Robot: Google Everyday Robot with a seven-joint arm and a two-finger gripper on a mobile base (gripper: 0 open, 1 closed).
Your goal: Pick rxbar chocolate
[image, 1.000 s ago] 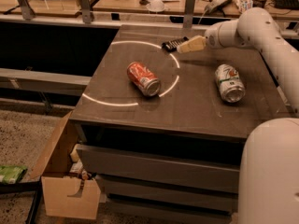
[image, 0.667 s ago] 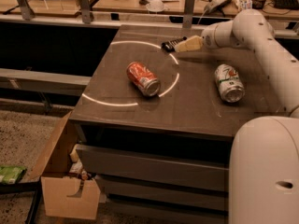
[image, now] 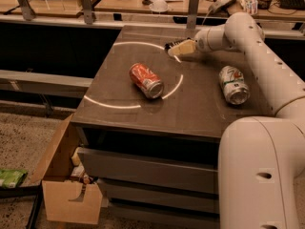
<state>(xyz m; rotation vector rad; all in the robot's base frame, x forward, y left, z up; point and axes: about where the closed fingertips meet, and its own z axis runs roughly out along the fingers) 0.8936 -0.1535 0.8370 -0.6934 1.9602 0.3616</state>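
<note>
Gripper (image: 174, 49) edged left, at rxbar chocolate (image: 169, 45) (mostly hidden).

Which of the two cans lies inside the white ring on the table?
The red soda can, lying inside the ring; the white-and-green can lies outside it. The gripper is at the ring's far edge.

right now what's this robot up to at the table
The robot's arm is stretched across the dark table, with its hand at the far side, right at the rxbar chocolate, a small dark bar showing at its tip. Whether the bar is gripped cannot be told. A red soda can and a white-and-green can lie on their sides nearer, untouched.
</note>
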